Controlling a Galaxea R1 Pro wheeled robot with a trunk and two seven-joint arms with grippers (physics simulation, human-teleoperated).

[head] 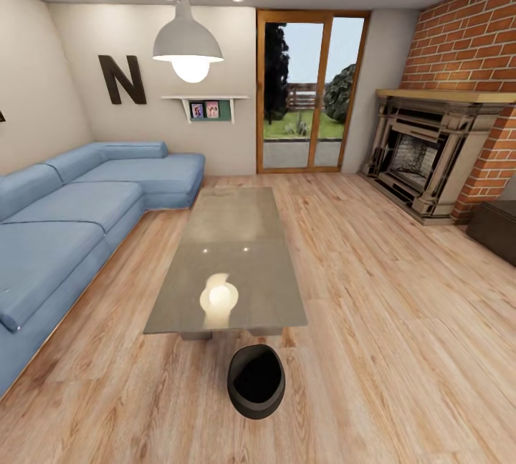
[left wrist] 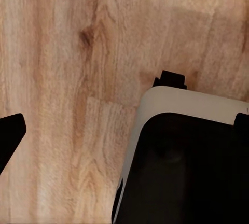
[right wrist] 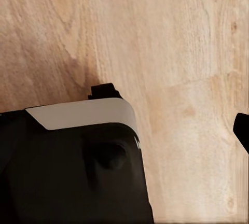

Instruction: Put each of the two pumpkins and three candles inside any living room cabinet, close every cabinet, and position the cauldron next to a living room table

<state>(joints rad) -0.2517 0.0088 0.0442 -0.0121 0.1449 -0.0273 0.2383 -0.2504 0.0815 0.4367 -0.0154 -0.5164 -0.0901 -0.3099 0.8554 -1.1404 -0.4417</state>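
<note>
A: Where is the cauldron (head: 256,381) found?

B: It is seen on the wooden floor (head: 401,320), just beside the near end of the table (head: 229,263), so that step can be judged done.

A: And the rest?

B: A dark corner of the cabinet (head: 496,229) is seen at the right edge; whether it is closed cannot be told. The 2 pumpkins and 3 candles remain unconfirmed.

A: The grippers?

B: Their opening cannot be told; nothing is seen held.
</note>
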